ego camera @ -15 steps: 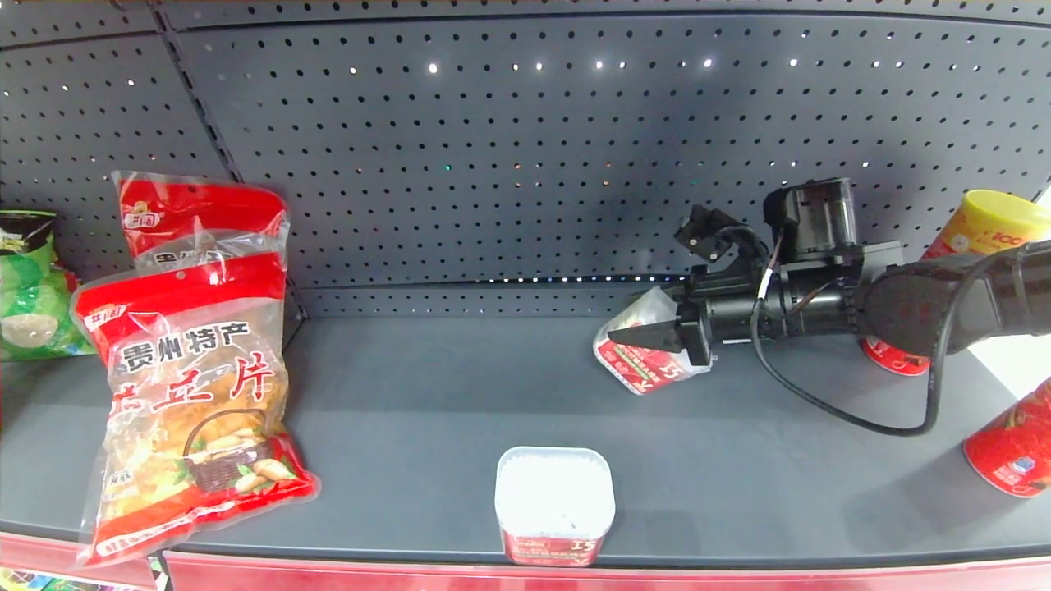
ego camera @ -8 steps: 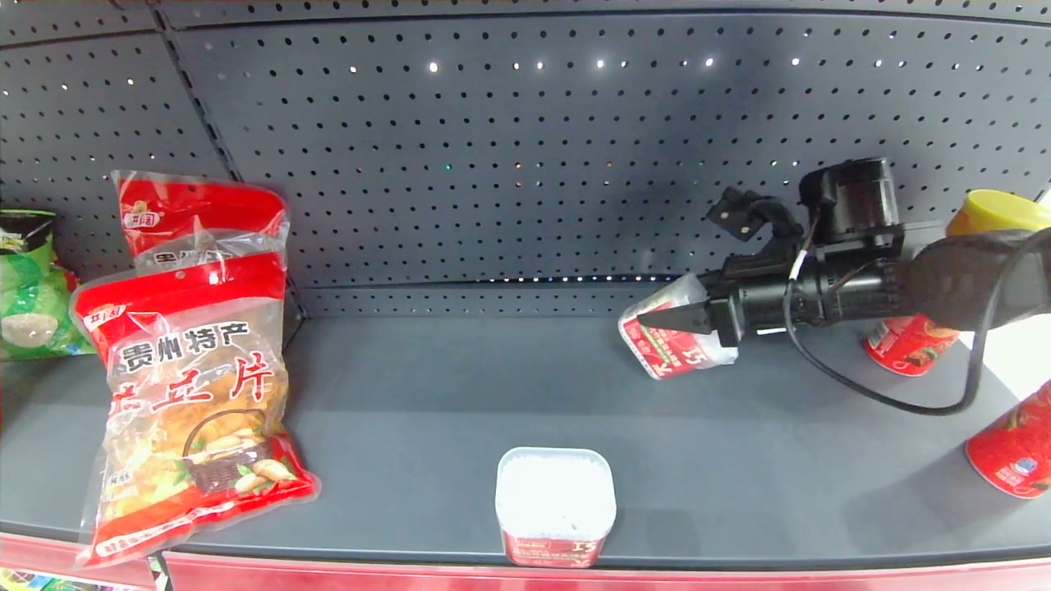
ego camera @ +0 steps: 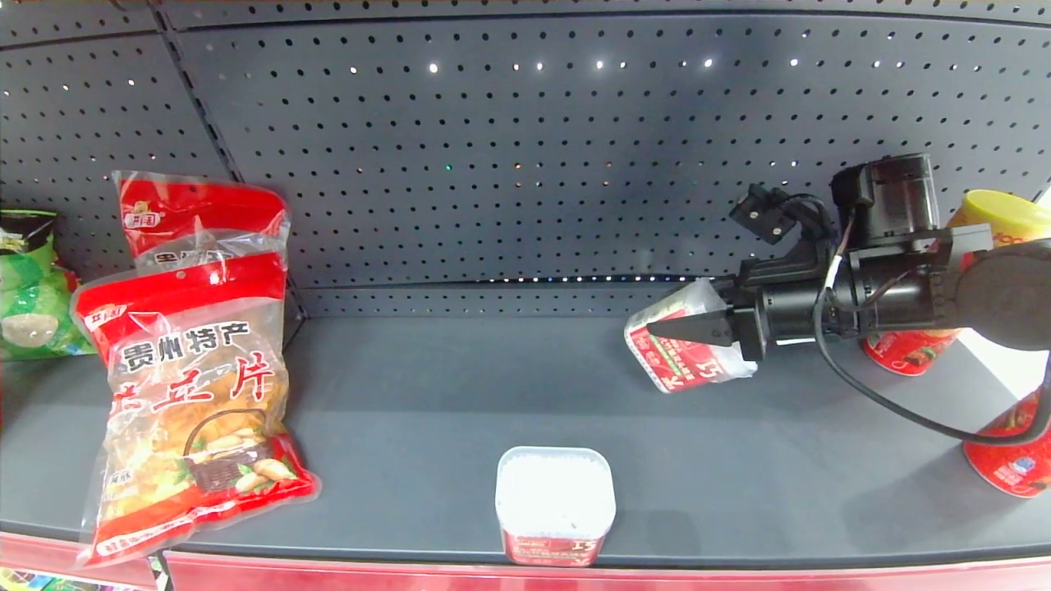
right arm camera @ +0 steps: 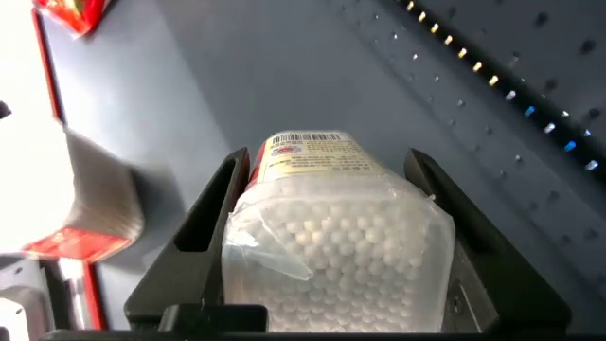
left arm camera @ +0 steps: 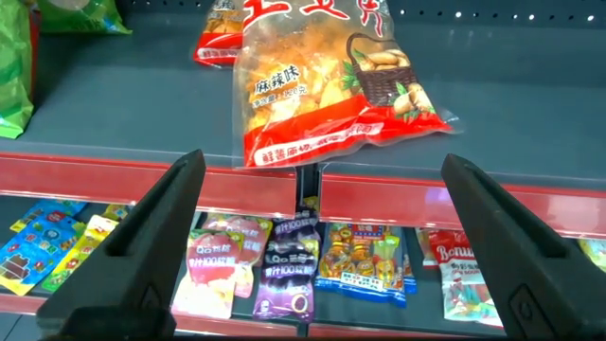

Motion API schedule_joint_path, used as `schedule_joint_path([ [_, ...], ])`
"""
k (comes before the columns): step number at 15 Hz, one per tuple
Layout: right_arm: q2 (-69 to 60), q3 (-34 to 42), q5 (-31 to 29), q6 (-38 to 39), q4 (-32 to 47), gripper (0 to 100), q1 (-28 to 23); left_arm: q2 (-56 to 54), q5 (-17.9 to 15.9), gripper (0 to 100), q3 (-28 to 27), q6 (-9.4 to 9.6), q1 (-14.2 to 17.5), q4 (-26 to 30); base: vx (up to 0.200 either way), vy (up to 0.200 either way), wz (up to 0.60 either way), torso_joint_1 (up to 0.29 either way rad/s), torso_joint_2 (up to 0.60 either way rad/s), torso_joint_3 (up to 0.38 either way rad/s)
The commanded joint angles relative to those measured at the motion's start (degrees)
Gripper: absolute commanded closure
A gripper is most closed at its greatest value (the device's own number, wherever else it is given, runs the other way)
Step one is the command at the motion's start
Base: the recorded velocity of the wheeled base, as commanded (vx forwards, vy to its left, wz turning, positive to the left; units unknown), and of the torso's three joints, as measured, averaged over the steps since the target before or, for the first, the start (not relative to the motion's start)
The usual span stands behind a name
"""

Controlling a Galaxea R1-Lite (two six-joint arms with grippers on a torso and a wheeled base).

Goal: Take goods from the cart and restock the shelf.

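The right gripper (ego camera: pixel 669 335) is clamped on a small square plastic tub with a red label and a clear lid over white beads (ego camera: pixel 688 361), gripped across its sides at the right centre of the head view. The tub hangs tilted rather than upright. Its lid faces back toward the wrist and its lower corner sits nearest the dark grey shelf board (ego camera: pixel 427 394). Bare board lies directly below it and to its left. A matching upright tub (ego camera: pixel 555 502) stands well apart at the lower centre, on the front lip. The right arm seems the one placed for the set-down, since the left gripper (left arm camera: pixel 322 161) has its fingers spread wide and empty, down by the red shelf edge. The tub hides the far finger, and I cannot tell whether its corner touches the board. The arm partly covers the red cylindrical canisters (ego camera: pixel 1010 460) at the right edge.
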Motion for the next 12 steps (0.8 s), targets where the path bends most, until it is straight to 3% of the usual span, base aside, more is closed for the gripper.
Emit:
schedule_joint_path([
  [1,-1.3,0.7,0.0,0.0,-0.5,100,-0.2,0.1,0.0,0,0.0,-0.04,0.0,0.0,0.0,0.0,0.0,0.0,0.0,0.0],
  [7,-0.4,0.3,0.0,-0.1,-0.6,100,0.1,0.1,0.0,0,0.0,-0.04,0.0,0.0,0.0,0.0,0.0,0.0,0.0,0.0],
  [12,4.1,-5.7,-0.2,-0.2,-0.5,100,1.7,0.1,0.0,0,0.0,-0.04,0.0,0.0,0.0,0.0,0.0,0.0,0.0,0.0],
])
